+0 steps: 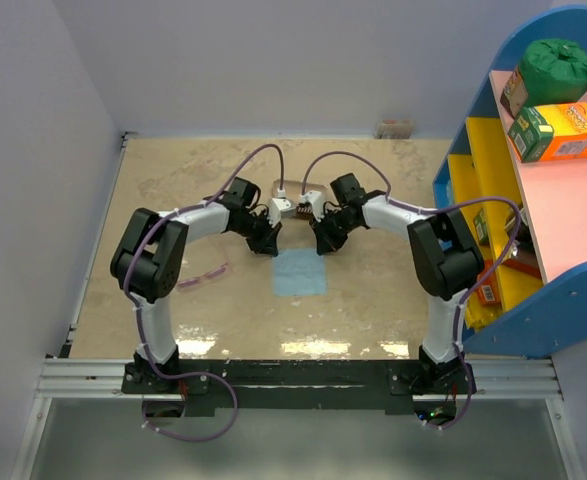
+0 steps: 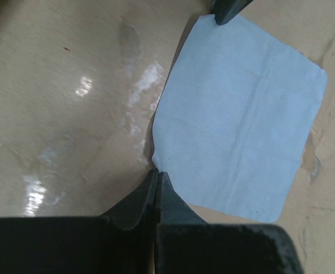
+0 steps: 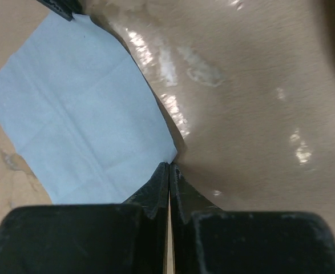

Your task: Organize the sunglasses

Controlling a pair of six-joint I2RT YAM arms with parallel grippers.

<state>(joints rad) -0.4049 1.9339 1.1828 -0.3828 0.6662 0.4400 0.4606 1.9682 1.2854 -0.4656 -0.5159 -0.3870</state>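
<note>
The sunglasses [image 1: 206,272], thin and pink-purple, lie on the table left of the light blue cloth [image 1: 300,272], apart from both grippers. They are out of both wrist views. My left gripper [image 1: 269,246] is shut on the cloth's far left corner [image 2: 162,162]. My right gripper [image 1: 322,245] is shut on the far right corner [image 3: 166,155]. The rest of the cloth [image 2: 241,114] lies flat on the table. In each wrist view the other gripper's fingertip [image 2: 227,10] [image 3: 61,5] shows at the neighbouring corner.
A blue, yellow and pink shelf unit [image 1: 533,180] stands at the right edge, holding a green ball [image 1: 558,62] and an orange box [image 1: 558,132]. The beige tabletop [image 1: 173,190] has walls at the back and left.
</note>
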